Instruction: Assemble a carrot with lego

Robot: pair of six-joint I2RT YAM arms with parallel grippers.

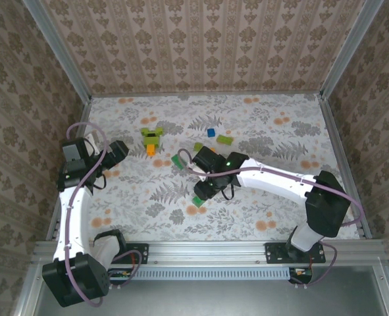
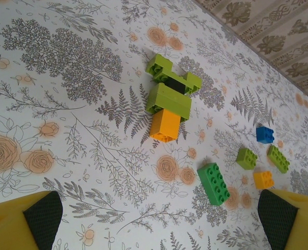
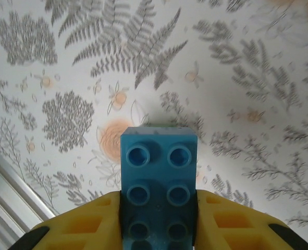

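I could read no word, label, brand, number or sign anywhere in the room. The round studs on top of the blue studded plastic brick (image 3: 159,177) were too blurred for me to make out any lettering on them.

The blue brick (image 3: 159,177) looks smooth glossy plastic, the table (image 1: 247,217) matt.
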